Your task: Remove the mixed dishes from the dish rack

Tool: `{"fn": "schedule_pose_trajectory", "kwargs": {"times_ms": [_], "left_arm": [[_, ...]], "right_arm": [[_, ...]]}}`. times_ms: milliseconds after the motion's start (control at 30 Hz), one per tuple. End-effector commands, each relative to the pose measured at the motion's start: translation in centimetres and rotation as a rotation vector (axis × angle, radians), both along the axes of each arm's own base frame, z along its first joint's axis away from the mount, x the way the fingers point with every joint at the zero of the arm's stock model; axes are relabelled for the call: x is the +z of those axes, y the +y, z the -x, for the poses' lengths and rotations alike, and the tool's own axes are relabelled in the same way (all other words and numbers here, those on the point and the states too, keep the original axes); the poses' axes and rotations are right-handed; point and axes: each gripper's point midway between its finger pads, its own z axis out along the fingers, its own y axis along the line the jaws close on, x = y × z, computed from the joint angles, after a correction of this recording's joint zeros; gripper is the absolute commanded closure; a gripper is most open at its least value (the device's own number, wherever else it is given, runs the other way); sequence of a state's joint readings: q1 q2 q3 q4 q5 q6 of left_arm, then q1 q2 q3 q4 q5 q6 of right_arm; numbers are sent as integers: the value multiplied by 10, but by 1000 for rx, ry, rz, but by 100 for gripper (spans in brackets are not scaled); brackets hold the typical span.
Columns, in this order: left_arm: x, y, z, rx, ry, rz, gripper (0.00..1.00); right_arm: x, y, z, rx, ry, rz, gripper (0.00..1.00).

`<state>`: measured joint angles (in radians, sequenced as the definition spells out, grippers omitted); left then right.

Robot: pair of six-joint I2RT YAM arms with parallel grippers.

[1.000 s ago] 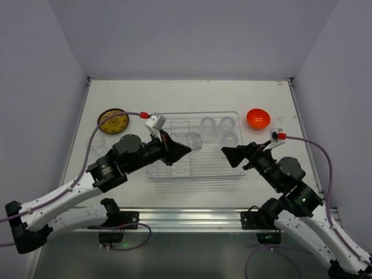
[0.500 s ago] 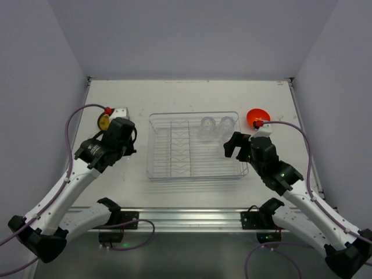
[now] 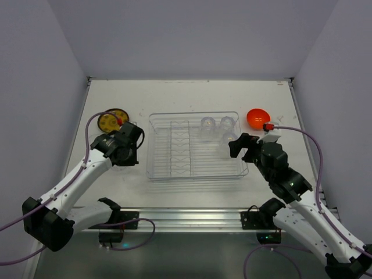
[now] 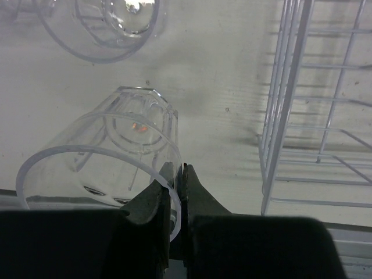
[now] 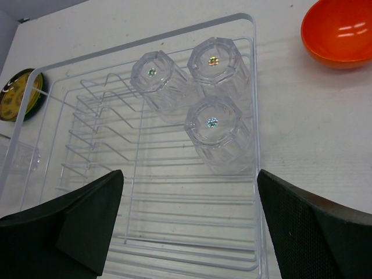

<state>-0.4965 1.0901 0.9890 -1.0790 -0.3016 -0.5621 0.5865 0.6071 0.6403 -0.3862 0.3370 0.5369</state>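
My left gripper [image 3: 125, 156] is shut on the rim of a clear glass cup [image 4: 110, 145], holding it low over the table just left of the dish rack [image 3: 195, 176]. The jaws [image 4: 179, 174] pinch the cup's wall. My right gripper [image 3: 239, 145] is open and empty above the rack's right end [image 5: 189, 173]. Three cups stand upside down in the rack [image 5: 157, 78] [image 5: 218, 61] [image 5: 218, 131]. The orange bowl [image 3: 257, 118] sits on the table right of the rack. The yellow plate [image 3: 112, 121] lies left of it.
More clear cups [image 4: 116, 23] stand on the table beyond the held one, near the plate. The rack's wire wall [image 4: 279, 116] is close on the left gripper's right. The table's left edge and wall are near the left arm.
My left gripper carried a cup out of the rack, swung left toward the plate, and came down beside the rack. My right gripper came down a little over the rack's right end.
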Motion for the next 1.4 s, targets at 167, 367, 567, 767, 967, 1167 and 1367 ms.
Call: {"fn": "schedule_pose_trajectory", "kwargs": {"times_ms": [167, 367, 567, 767, 967, 1167, 1367], "left_arm": [[-32, -4, 4, -32, 54, 5, 98], [-52, -1, 2, -18, 97, -30, 93], [-64, 2, -7, 20, 122, -43, 92], [-70, 1, -17, 28, 118, 20, 78], [-75, 6, -18, 45, 138, 22, 68], [-49, 8, -23, 45, 68, 30, 44], [22, 7, -23, 1, -131, 105, 8]], "right_arm": [[8, 10, -2, 49, -41, -34, 1], [8, 11, 1, 62, -51, -48, 1], [9, 13, 2, 76, -59, -54, 1], [8, 16, 2, 90, -57, -56, 1], [7, 16, 3, 90, -61, -62, 1], [4, 18, 1, 94, -49, -54, 1], [-3, 21, -2, 109, -26, -28, 1]]}}
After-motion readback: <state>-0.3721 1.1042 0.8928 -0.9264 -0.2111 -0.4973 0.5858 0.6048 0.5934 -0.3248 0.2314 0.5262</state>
